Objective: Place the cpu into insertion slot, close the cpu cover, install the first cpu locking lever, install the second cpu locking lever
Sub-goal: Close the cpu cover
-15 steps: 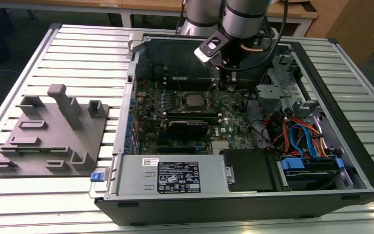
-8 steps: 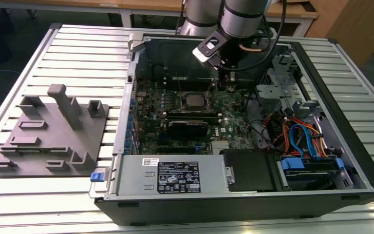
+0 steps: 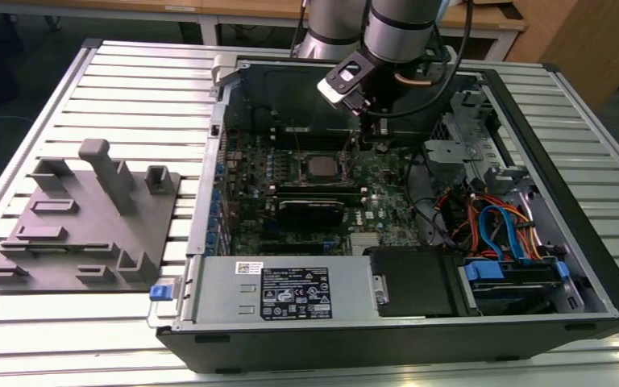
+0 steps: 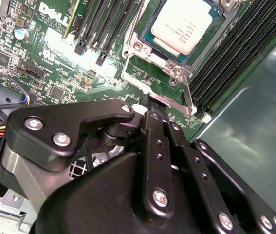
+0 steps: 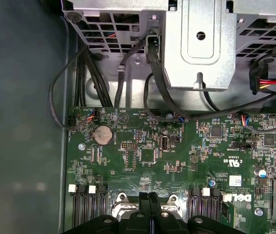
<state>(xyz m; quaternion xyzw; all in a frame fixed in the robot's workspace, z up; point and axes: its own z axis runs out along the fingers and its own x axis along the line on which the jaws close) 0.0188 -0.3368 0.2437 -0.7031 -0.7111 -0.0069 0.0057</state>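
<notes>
Lying beyond pincer (image 4: 150, 101), cpu (image 4: 184, 24), cpu cover (image 4: 187, 92) between

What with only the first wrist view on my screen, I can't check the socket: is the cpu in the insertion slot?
Observer: Yes. In the second wrist view the cpu lies flat in the insertion slot, metal top up.
Operator: Is the cover down over it?
Observer: No. The cpu cover stands open beside the slot, off the cpu, and the green board shows through its cut-out.
Operator: What is the gripper at?
Observer: In the second wrist view the gripper sits at the cover's outer edge, the one farthest from the cpu. I cannot tell whether it pinches that edge.
</notes>
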